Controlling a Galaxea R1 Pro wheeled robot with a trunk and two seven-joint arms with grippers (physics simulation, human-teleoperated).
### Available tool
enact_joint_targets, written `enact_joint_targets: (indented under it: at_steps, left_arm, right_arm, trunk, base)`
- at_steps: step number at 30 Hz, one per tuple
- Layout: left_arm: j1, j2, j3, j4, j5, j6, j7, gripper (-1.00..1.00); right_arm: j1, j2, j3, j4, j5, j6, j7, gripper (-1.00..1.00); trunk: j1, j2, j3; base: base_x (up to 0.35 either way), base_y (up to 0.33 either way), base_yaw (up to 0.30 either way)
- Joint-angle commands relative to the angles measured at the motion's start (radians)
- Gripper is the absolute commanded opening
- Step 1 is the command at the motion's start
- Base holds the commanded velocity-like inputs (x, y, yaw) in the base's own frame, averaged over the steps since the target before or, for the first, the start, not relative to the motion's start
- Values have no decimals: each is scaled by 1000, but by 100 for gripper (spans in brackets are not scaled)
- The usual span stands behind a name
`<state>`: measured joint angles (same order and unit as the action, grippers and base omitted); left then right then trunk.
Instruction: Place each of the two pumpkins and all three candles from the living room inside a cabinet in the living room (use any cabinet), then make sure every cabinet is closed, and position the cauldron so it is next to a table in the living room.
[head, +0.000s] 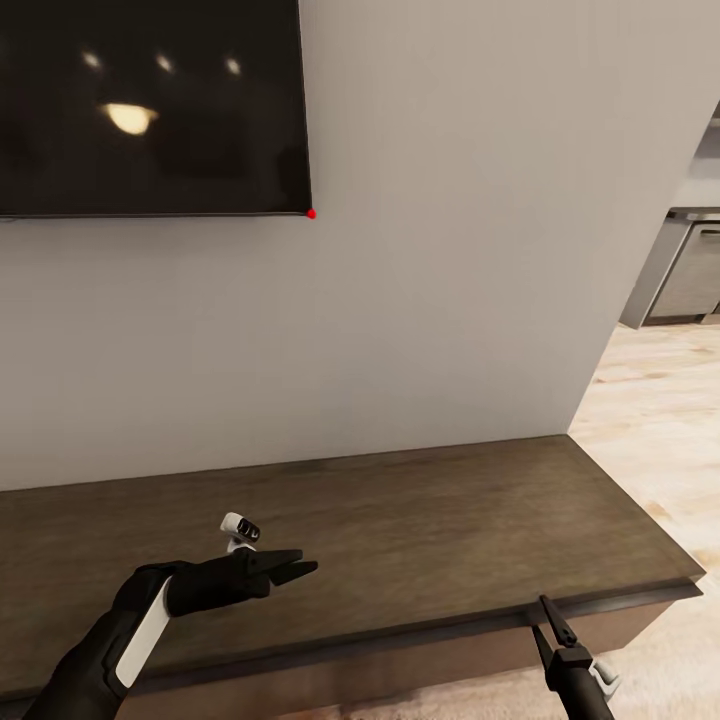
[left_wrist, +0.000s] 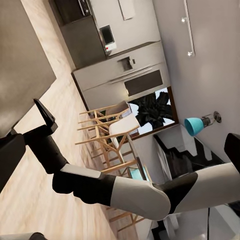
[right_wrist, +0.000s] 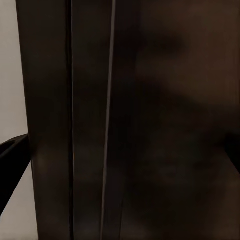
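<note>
The cabinet (head: 420, 520), a long low dark-brown unit, stands against the grey wall below a television. Its front looks flush and shut. My left gripper (head: 305, 565) hovers over the middle of the cabinet's top, open and empty. Lower down, my right gripper (head: 543, 612) is just in front of the cabinet's front edge near its right end, fingers pointing up, open and holding nothing. The right wrist view shows the dark wooden front (right_wrist: 150, 125) very close. In the left wrist view my right gripper's finger (left_wrist: 45, 115) stands beside the cabinet end (left_wrist: 20, 60). Pumpkins, candles, cauldron and table are out of view.
A black television (head: 150, 100) hangs on the wall above the cabinet. To the right the wall ends and light wood floor (head: 660, 420) leads to a kitchen with grey units (head: 695, 270). Wooden stools (left_wrist: 107, 130) stand there by a counter.
</note>
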<state>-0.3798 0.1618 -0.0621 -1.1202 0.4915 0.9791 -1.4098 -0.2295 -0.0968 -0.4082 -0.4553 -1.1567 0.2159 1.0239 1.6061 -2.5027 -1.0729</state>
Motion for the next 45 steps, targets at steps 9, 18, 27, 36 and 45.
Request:
enact_joint_targets:
  at_steps: [9, 18, 27, 36, 45]
  left_arm:
    - [-1, 1, -2, 0, 4, 10, -1, 100]
    - [-1, 1, -2, 0, 4, 10, -1, 100]
    - [-1, 1, -2, 0, 4, 10, -1, 100]
    - [-1, 1, -2, 0, 4, 10, -1, 100]
    - [-1, 1, -2, 0, 4, 10, -1, 100]
  right_arm:
    - [-5, 0, -1, 0, -11, 13, 3, -100]
    - [-5, 0, -1, 0, -10, 13, 2, -100]
    - [-5, 0, -1, 0, -11, 13, 2, -100]
    - [-5, 0, -1, 0, -11, 13, 2, -100]
    - [-5, 0, -1, 0, -11, 13, 2, -100]
  trunk:
    - [0, 0, -1]
    - [0, 0, -1]
    - [0, 0, -1]
    - [0, 0, -1]
    - [0, 0, -1]
  base:
    - [-30, 0, 0]
    - [-19, 0, 0]
    - [-47, 0, 0]
    - [-19, 0, 0]
    - [0, 0, 0]
